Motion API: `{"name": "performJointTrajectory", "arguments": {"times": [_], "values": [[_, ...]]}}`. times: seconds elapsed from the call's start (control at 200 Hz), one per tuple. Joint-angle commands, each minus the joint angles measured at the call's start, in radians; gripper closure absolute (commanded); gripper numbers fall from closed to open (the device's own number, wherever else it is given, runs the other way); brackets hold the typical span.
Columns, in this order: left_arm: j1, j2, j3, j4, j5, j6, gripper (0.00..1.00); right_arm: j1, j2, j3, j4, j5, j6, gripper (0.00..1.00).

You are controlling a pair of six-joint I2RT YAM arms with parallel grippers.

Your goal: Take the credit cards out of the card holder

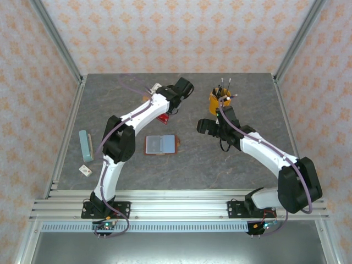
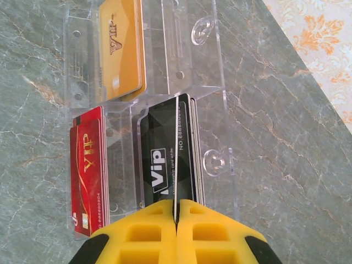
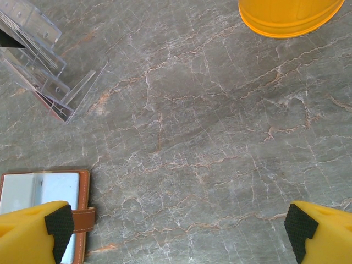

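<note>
Clamping a card [image 2: 176, 159] edge-on, left pincer [image 2: 176, 215]; right pincer [image 3: 177, 230] gapes above open table [image 3: 209, 137].

Card holder [image 1: 161, 144] before stand [image 1: 163, 119], seemingly near.

The white-and-black left arm [image 1: 137, 113] rises from its base, folds at the elbow and reaches forward and inward, with its wrist bent downward. Its yellow two-finger left gripper [image 2: 176, 212] is pressed together on the edge of a thin dark plastic card [image 2: 176, 154]. The white-and-black right arm [image 1: 264, 151] stretches forward and inward, and its yellow right gripper [image 3: 176, 225] hangs with black-padded fingers [image 3: 58, 223] spread wide, holding nothing.
</note>
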Motion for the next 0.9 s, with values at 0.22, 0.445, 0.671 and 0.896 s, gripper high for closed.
{"name": "performJointTrajectory", "arguments": {"times": [0.22, 0.445, 0.671, 0.896], "values": [[-0.005, 0.047, 0.054, -0.031, -0.034, -0.065, 1.00, -0.003, 0.013, 0.008, -0.010, 0.021, -0.011, 0.00], [-0.005, 0.069, 0.061, -0.046, -0.051, -0.095, 0.98, -0.003, 0.025, 0.022, -0.028, 0.022, -0.019, 0.00], [-0.001, 0.082, 0.079, -0.046, -0.041, -0.105, 0.93, -0.003, 0.034, 0.026, -0.033, 0.019, -0.020, 0.00], [0.009, 0.096, 0.098, -0.039, -0.014, -0.087, 0.84, -0.003, 0.042, 0.029, -0.033, 0.017, -0.018, 0.00]]}}
